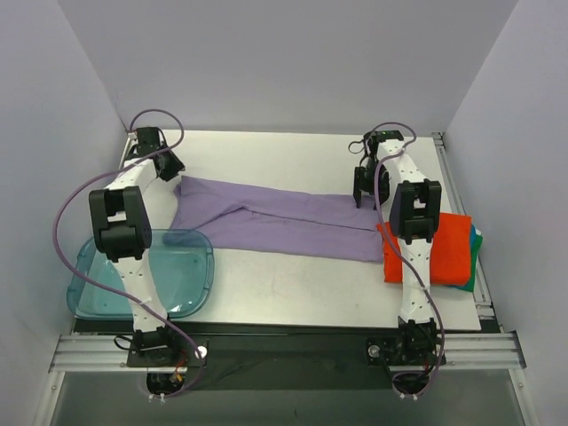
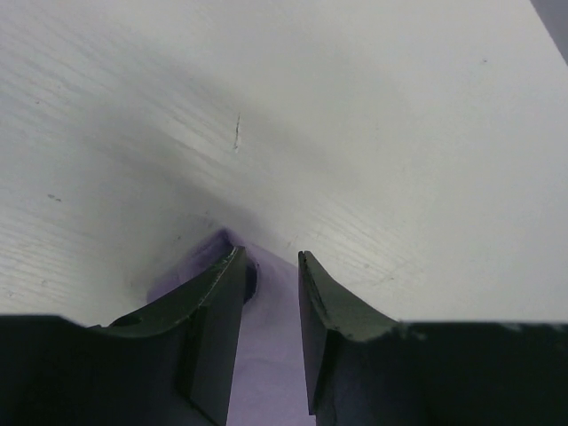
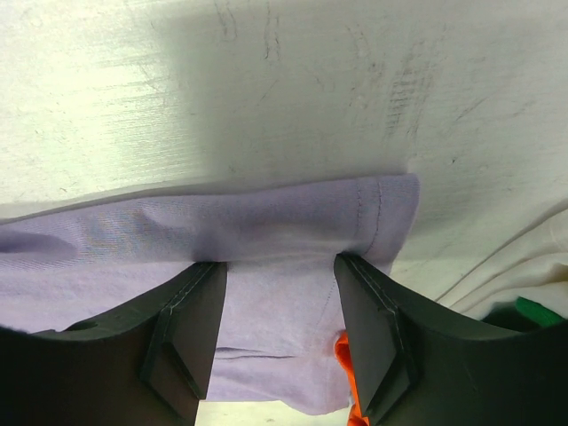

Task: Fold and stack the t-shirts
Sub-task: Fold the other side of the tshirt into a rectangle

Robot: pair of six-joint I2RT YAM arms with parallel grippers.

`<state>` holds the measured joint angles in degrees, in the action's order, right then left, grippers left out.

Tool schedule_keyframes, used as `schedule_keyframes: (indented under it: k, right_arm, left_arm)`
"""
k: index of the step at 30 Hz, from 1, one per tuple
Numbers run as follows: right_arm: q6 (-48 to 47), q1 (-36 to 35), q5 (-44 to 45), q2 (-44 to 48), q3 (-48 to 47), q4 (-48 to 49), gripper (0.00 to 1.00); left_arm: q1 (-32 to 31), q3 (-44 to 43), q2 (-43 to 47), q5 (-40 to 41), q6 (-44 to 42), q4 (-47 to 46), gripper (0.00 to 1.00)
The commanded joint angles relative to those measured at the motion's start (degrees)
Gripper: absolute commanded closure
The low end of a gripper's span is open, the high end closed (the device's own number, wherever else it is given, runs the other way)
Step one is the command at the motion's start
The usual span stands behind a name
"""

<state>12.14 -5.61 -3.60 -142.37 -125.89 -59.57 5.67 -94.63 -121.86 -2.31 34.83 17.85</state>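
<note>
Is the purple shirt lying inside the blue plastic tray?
No, the purple shirt lies stretched across the table, beside the blue tray, not in it.

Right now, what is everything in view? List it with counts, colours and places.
lavender t-shirt: one, lavender-purple, spread across the middle of the table between the two arms
orange-red t-shirt: one, bright orange-red, folded at the table's right side
green-teal t-shirt: one, green-teal, only an edge showing beneath the orange-red t-shirt
tray: one, translucent blue, near-left corner
table: one, white
left arm: one, white and black, jaws apart at the lavender t-shirt's far-left corner
right arm: one, white and black, jaws apart over the shirt's right end
</note>
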Motion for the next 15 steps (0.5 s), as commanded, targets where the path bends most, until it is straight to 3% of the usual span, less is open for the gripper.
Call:
schedule_keyframes:
  k: [1, 11, 12, 13, 15]
  right_arm:
    - [0.1, 0.1, 0.7, -0.1, -0.3, -2.4, 0.46]
    - [0.3, 0.1, 0.5, 0.9, 0.8, -2.5, 0.46]
    - [0.2, -0.1, 0.5, 0.9, 1.1, -2.5, 0.46]
    - [0.3, 0.0, 0.5, 1.0, 1.3, -2.6, 0.47]
    - [0.3, 0.0, 0.8, 1.2, 1.6, -2.5, 0.48]
  left_arm:
    - [0.0, -3.1, -2.0, 0.0, 1.4, -0.2, 0.59]
    - [-0.1, -4.4, -5.2, 0.2, 1.6, 0.8, 0.62]
    - [0.0, -4.4, -5.3, 0.1, 1.1, 0.4, 0.67]
    - [0.1, -4.4, -5.6, -0.7, 0.8, -0.1, 0.83]
    - [0.2, -4.4, -5.8, -1.7, -0.3, -1.8, 0.93]
